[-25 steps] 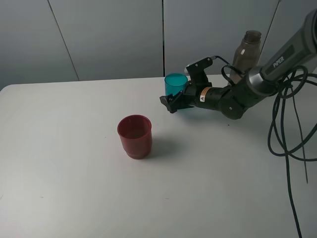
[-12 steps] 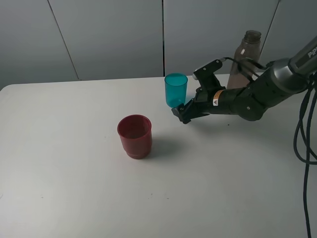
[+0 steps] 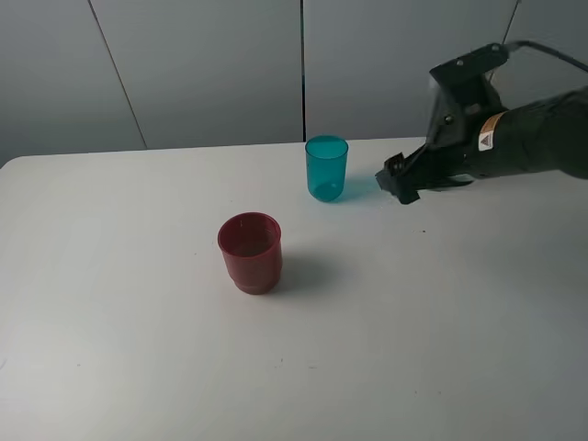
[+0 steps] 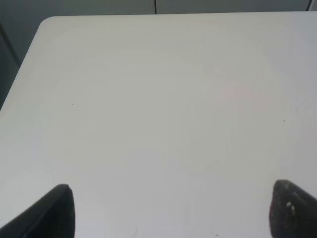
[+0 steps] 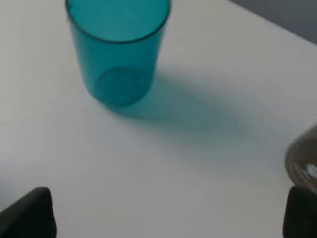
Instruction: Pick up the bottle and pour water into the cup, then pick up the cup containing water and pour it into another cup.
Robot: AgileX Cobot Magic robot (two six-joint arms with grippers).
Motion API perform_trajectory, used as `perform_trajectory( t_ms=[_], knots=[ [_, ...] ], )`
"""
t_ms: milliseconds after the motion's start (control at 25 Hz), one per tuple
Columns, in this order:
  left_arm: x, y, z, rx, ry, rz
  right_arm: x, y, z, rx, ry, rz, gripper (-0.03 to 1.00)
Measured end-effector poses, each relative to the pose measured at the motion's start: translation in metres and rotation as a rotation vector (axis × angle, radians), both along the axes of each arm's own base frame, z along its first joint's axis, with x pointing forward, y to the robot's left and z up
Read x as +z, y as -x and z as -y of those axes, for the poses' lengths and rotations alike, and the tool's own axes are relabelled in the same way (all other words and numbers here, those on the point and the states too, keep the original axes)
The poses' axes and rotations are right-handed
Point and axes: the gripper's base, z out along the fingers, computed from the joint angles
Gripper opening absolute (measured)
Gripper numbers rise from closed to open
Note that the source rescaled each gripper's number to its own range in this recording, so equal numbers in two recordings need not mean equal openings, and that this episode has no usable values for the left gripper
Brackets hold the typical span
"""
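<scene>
The teal cup [image 3: 326, 168] stands upright on the white table [image 3: 138, 322] at the back middle, and shows in the right wrist view [image 5: 117, 54] too. The dark red cup [image 3: 250, 251] stands upright to its front left. My right gripper [image 3: 401, 184] is open and empty, raised to the right of the teal cup and apart from it; its jaws stand wide apart in the wrist view [image 5: 166, 217]. The bottle is hidden behind the right arm in the high view; only a grey-brown edge of it [image 5: 303, 167] shows in the right wrist view. My left gripper [image 4: 171, 213] is open over bare table.
Grey wall panels [image 3: 211, 64] stand behind the table's back edge. A table corner [image 4: 47, 22] shows in the left wrist view. The left arm is out of the high view.
My right gripper has let go of the teal cup, drawn back to the right and risen. The arm now covers the bottle. Both cups have stayed in place.
</scene>
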Motion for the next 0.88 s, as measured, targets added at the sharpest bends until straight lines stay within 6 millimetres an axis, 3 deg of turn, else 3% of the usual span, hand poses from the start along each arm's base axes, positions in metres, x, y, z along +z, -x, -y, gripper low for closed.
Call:
perform_trajectory(
  t_ms=[200,440,640,880],
  knots=[
    [0.000,0.000,0.000,0.000,0.000,0.000,0.068,0.045,0.020,-0.096,-0.094,0.044,0.99],
    [0.000,0.000,0.000,0.000,0.000,0.000,0.112,0.119,0.047,-0.104,-0.089,0.001,0.99],
    [0.000,0.000,0.000,0.000,0.000,0.000,0.131,0.184,0.072,-0.107,-0.104,0.031,0.99],
    [0.000,0.000,0.000,0.000,0.000,0.000,0.130,0.241,0.094,-0.114,-0.110,0.041,0.99]
  ],
)
